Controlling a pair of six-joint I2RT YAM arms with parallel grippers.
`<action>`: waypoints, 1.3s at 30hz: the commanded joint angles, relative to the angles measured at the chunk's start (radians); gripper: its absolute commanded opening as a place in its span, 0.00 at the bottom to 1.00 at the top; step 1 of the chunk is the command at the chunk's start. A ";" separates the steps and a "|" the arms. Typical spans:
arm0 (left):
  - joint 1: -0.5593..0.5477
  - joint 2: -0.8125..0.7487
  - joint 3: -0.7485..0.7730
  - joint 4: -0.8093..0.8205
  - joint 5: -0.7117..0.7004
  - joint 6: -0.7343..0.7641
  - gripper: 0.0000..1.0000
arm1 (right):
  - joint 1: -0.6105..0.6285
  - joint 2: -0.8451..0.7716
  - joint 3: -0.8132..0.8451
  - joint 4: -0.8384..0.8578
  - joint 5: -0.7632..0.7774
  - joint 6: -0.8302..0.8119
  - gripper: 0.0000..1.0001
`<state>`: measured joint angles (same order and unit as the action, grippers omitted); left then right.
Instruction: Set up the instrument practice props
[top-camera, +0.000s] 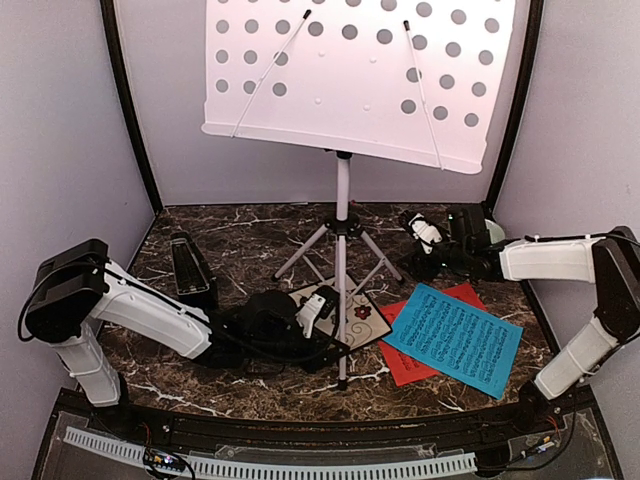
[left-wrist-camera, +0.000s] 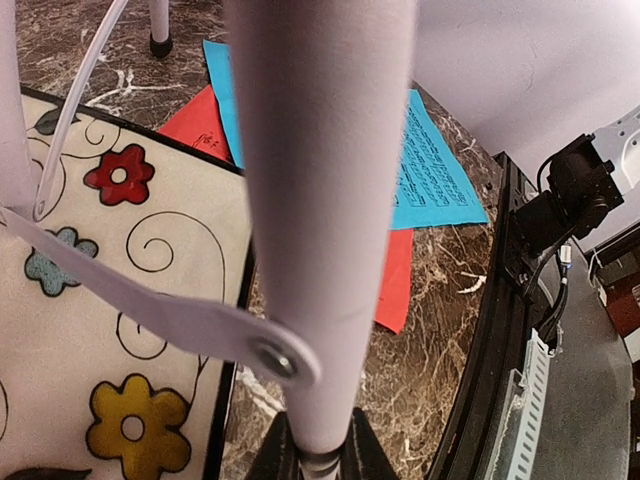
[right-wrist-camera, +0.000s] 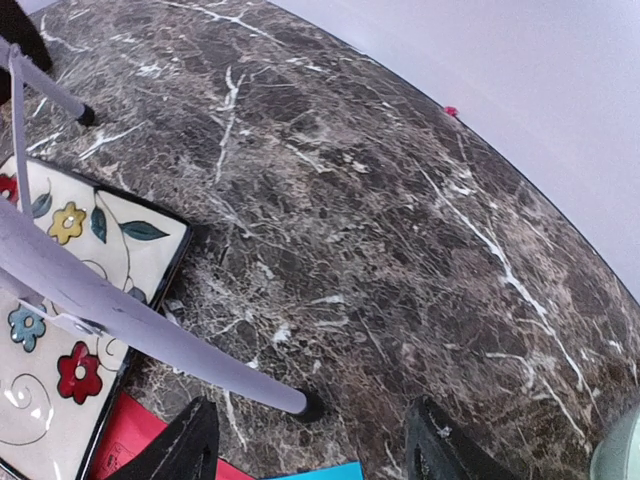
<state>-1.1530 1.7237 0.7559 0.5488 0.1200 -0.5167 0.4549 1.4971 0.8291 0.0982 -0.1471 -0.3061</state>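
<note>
The white perforated music stand (top-camera: 350, 70) stands upright on its tripod (top-camera: 342, 240) mid-table. My left gripper (top-camera: 325, 305) is shut on the tripod's front leg (left-wrist-camera: 320, 200), which runs up between the black jaws (left-wrist-camera: 318, 455). The black pyramid metronome (top-camera: 192, 268) stands at the left. At the right the blue music sheet (top-camera: 455, 338) lies flat, overlapping the red sheet (top-camera: 415, 368). My right gripper (top-camera: 420, 235) hovers open over the back right of the table, holding nothing. In the right wrist view another leg's black foot (right-wrist-camera: 312, 405) rests on the marble just ahead of the open jaws (right-wrist-camera: 315, 450).
A square floral tile (top-camera: 360, 318) lies under the tripod, its flowers showing in the left wrist view (left-wrist-camera: 120, 175). Grey walls close in the back and sides. A black rim (top-camera: 300, 425) runs along the near edge. A pale green object (right-wrist-camera: 620, 450) sits at the far right.
</note>
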 joint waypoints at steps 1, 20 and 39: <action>0.015 0.076 0.023 -0.104 0.030 0.015 0.00 | 0.027 0.065 0.004 0.143 -0.095 -0.082 0.63; 0.117 0.082 0.053 -0.186 0.001 0.105 0.00 | 0.044 0.323 0.189 0.248 0.074 -0.238 0.00; 0.156 0.097 0.171 -0.364 -0.054 0.174 0.13 | 0.034 0.421 0.304 0.268 0.081 -0.243 0.17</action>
<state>-1.0084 1.7775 0.9257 0.3489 0.1112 -0.4114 0.4973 1.9427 1.1275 0.3256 -0.1734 -0.4999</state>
